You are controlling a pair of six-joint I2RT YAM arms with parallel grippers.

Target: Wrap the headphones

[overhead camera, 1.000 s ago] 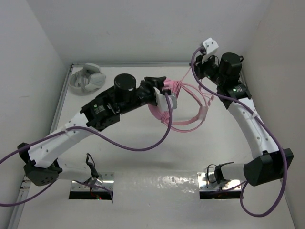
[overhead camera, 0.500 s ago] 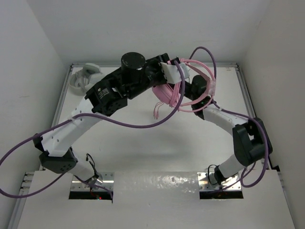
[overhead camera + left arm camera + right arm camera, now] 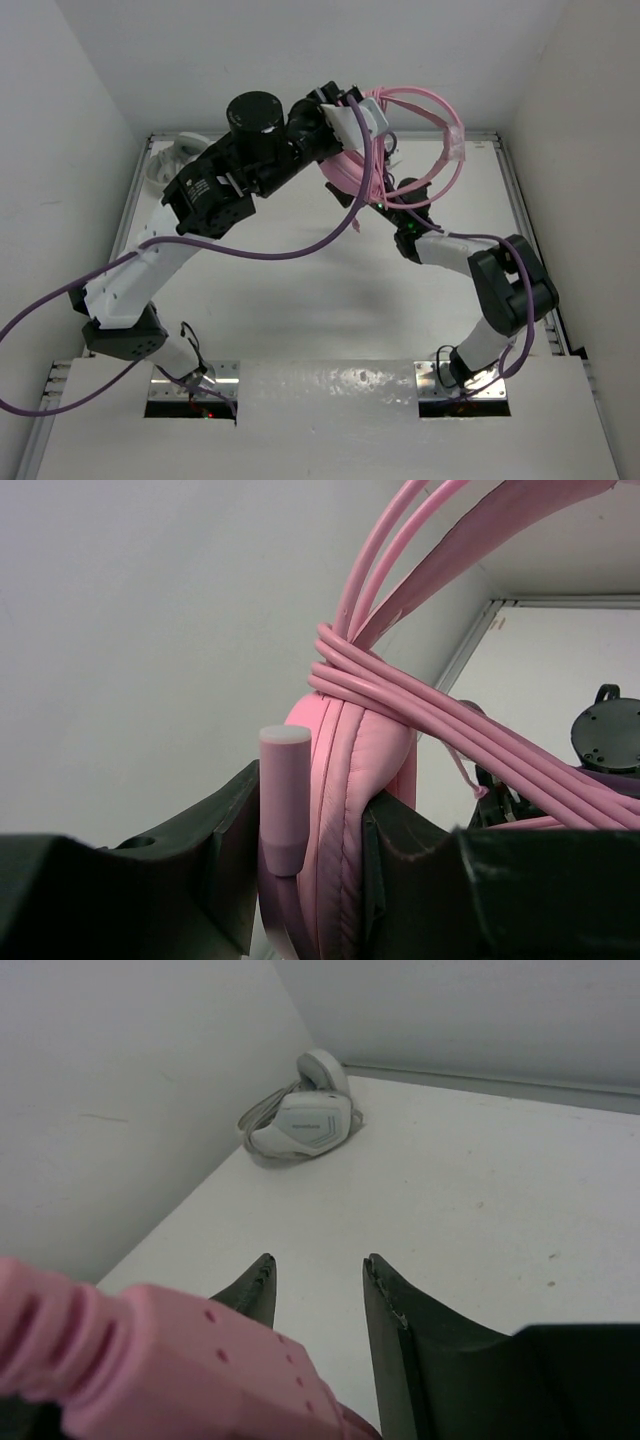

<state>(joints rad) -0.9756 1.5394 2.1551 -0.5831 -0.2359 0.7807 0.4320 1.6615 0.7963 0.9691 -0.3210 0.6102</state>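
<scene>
The left gripper (image 3: 312,825) clamps an earcup of the headphones (image 3: 348,172), held high over the back of the table (image 3: 300,290); several cable (image 3: 430,725) turns already bind them. The right gripper (image 3: 316,1285) stands partly open, empty; the cable's end probably needs tucking

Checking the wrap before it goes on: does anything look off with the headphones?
Nothing damaged. The headphones are off the table, one earcup clamped in the left pincer. The cable turns bunch across the cup's top, and a loose strand dangles beneath. The right pincer is open, gripping nothing.
</scene>
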